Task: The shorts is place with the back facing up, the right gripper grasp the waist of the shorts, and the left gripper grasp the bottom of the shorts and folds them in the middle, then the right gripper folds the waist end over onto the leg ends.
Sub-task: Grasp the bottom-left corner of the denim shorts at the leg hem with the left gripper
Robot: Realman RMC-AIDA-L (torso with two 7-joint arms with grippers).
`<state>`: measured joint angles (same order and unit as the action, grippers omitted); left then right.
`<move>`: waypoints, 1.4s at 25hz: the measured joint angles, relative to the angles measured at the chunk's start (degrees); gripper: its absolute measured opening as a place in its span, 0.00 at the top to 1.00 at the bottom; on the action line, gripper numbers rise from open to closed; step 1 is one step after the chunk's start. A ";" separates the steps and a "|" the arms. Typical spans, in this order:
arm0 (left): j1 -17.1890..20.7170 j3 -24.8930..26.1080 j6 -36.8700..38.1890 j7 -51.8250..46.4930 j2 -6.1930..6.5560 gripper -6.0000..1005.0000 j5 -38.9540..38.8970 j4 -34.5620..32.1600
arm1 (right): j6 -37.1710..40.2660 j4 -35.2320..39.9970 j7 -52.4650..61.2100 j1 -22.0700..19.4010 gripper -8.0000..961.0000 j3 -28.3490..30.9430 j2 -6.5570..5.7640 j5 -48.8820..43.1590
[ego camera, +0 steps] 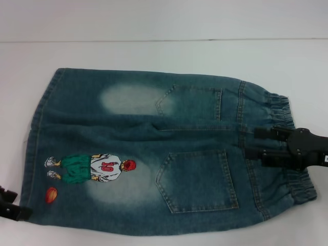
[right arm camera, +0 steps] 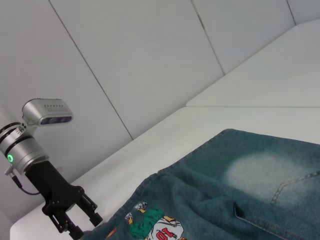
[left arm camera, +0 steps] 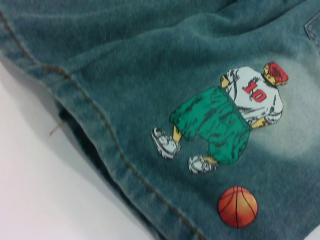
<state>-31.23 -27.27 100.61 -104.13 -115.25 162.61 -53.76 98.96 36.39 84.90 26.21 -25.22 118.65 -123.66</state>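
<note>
Currently the shorts [ego camera: 154,154] lie flat, back up, on the white table [ego camera: 154,51], waist [ego camera: 287,148] toward the robot's right and the bottom of the shorts [ego camera: 38,138] toward its left. The right gripper [ego camera: 247,144] sits over the waist, fingertips at the inner edge of the gathered band; it is open and has not pinched cloth; whether it rests on it or hovers above it cannot be told from the head view. The left gripper [ego camera: 13,205] is low at the near corner of the hem, just beside the denim, fingers apart in the right wrist view [right arm camera: 75,220] and holding nothing visible.

Risks, as judged:
- The right gripper may catch only the top layer of the elastic band, so the lower layer would lag and bunch when lifted.
- The left gripper stands at the hem's very corner, near the embroidered basketball [left arm camera: 238,206]. A grip there would pull the leg ends unevenly and skew the middle fold.
- The hem edge lies slightly lifted from the table in the left wrist view [left arm camera: 75,100], so a finger could slide inside the leg instead of around it.

Containers: none in view. The two patch pockets [ego camera: 197,179] look flat, contents not discernible.
</note>
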 joint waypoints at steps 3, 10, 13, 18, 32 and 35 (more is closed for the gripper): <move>0.34 -0.01 0.24 -0.01 -0.12 0.22 0.59 -0.03 | 0.00 0.00 0.00 -0.02 0.05 0.00 0.00 0.00; 0.91 0.00 0.74 0.03 -0.31 0.22 0.86 -0.05 | 0.01 0.00 0.00 0.07 0.05 0.00 0.00 0.01; 0.96 0.01 0.86 0.17 -0.36 0.22 0.86 -0.06 | 0.06 0.00 0.00 0.08 0.05 0.00 0.00 0.05; 0.80 -0.24 0.91 0.32 -0.46 0.22 0.61 0.23 | 0.12 0.00 0.00 0.08 0.05 0.00 0.00 0.59; 0.38 -0.51 0.27 0.58 -1.33 0.22 0.25 0.44 | 0.18 0.00 0.00 0.09 0.05 0.00 -0.08 0.71; 0.32 -0.54 0.12 0.56 -1.41 0.22 0.28 0.19 | 0.18 0.00 0.00 0.07 0.05 0.00 -0.09 0.71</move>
<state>-30.91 -27.81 100.73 -103.58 -116.67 162.88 -53.56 99.14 36.39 84.90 26.28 -25.23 118.56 -122.95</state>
